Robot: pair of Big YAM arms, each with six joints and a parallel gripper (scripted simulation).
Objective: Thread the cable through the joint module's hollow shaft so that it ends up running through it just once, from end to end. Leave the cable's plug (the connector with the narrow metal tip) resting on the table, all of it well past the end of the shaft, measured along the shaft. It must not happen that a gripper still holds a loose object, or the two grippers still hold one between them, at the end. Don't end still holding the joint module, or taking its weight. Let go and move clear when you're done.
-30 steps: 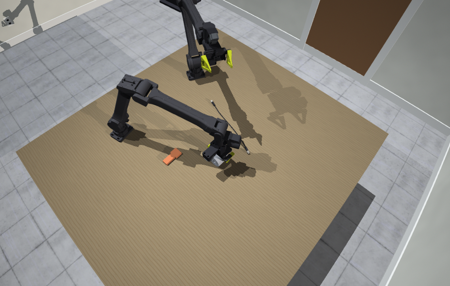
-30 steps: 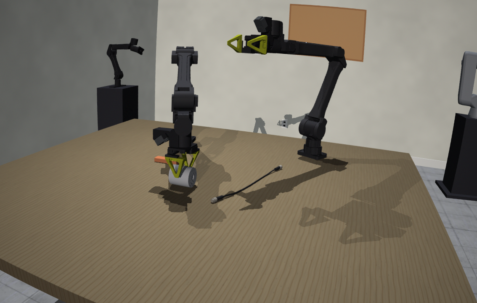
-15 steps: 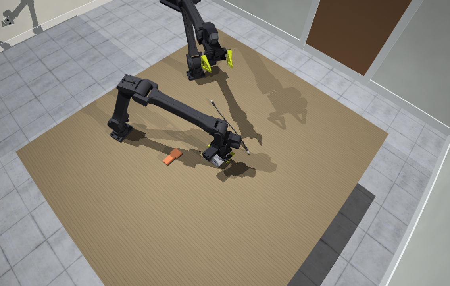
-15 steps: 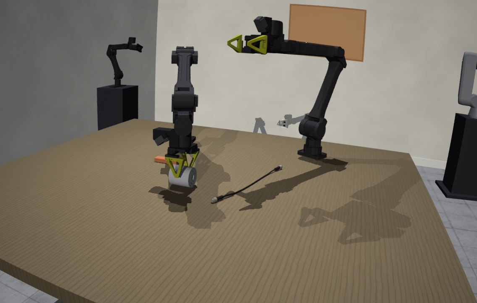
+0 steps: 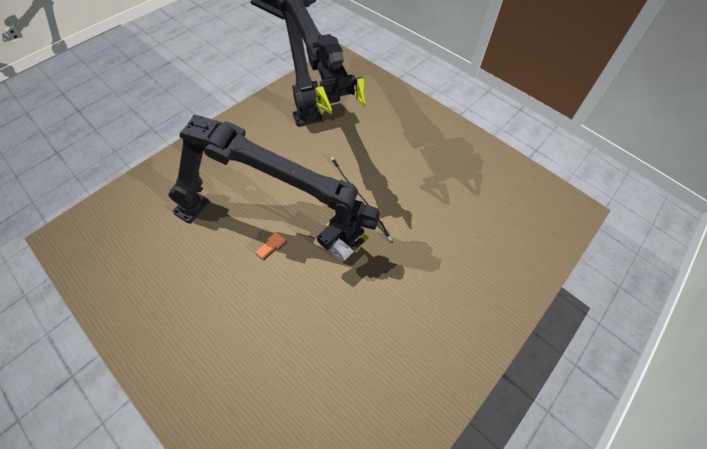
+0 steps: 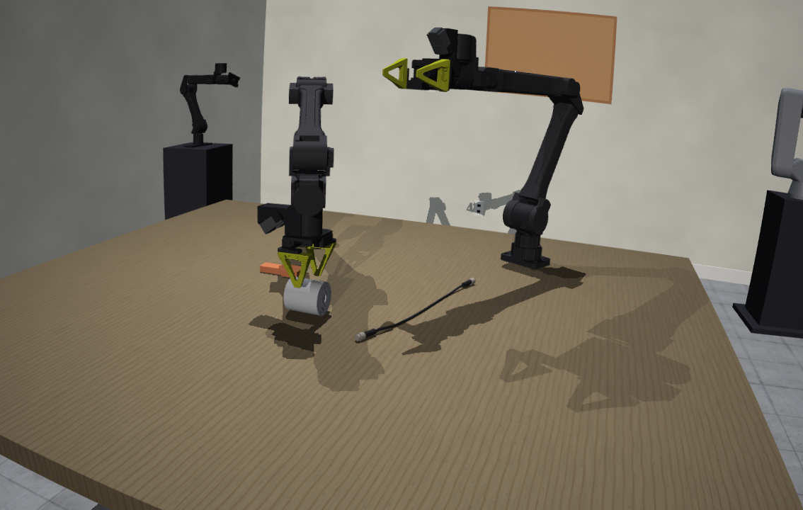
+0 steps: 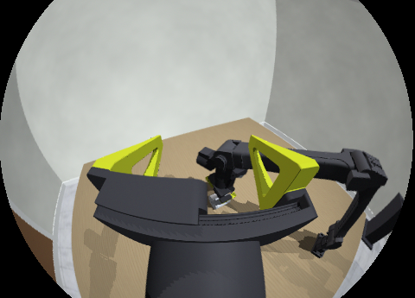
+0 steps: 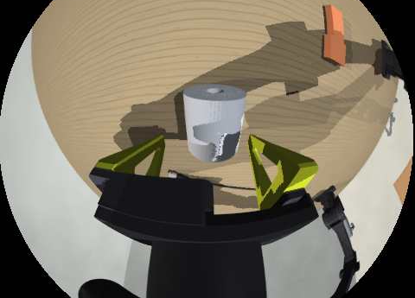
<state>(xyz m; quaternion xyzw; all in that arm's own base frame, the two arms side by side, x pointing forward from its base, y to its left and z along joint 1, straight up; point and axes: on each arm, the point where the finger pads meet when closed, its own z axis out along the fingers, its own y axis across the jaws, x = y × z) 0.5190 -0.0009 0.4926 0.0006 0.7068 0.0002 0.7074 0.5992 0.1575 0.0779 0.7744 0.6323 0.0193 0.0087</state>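
The grey cylindrical joint module (image 6: pixel 306 297) lies on its side on the table, also in the top view (image 5: pixel 341 251) and the right wrist view (image 8: pixel 214 122). My right gripper (image 6: pixel 306 267) is open, pointing down just above the module, with its yellow fingers on either side of the near end and not gripping it. The black cable (image 6: pixel 413 310) lies loose on the table to the side of the module, outside the shaft, with a connector at each end (image 5: pixel 361 197). My left gripper (image 6: pixel 416 72) is open and empty, high above the table near its base.
An orange block (image 5: pixel 270 246) lies on the table behind the module, towards the right arm's base; it also shows in the right wrist view (image 8: pixel 334 41). The left arm's base (image 6: pixel 523 256) stands at the far edge beyond the cable.
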